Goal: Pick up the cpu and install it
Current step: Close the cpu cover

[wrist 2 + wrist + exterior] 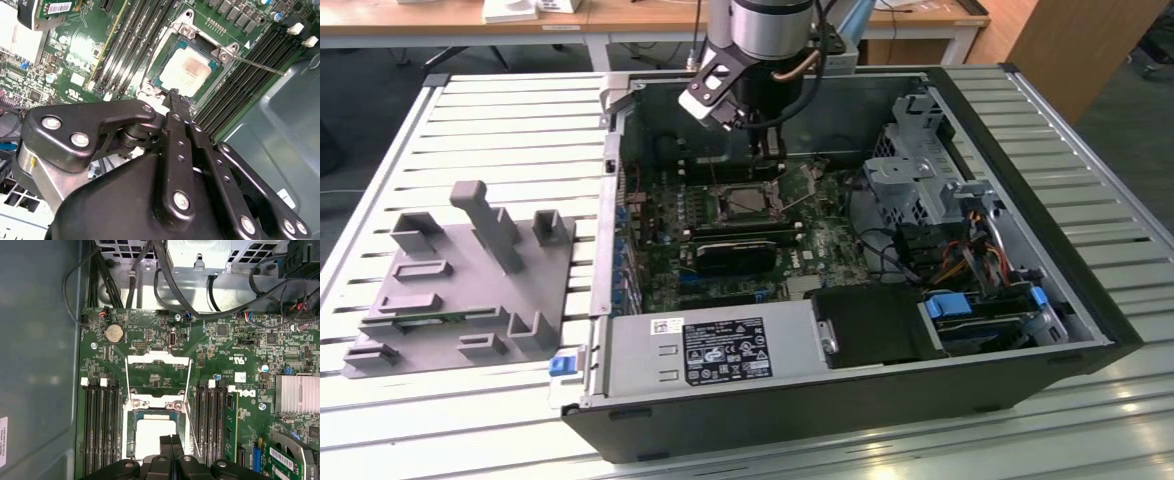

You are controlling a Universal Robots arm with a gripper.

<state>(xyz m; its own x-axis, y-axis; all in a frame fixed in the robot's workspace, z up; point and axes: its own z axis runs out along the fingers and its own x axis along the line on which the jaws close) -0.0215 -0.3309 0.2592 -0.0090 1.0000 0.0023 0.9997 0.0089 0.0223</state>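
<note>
We've got a pale slatted tabletop here, with the slats running side to side across the exterior view. Two things sit straight on it. There's a grey moulded tray with upright posts on the exterior view's left. Just beside it is an open black computer case, lying on its side and covering the middle and the exterior view's right.

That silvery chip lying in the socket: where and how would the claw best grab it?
Probably by two opposite edges of the cpu, coming straight down: it lies flat in the socket, walled round, and the open lid leaves its top free.
</note>
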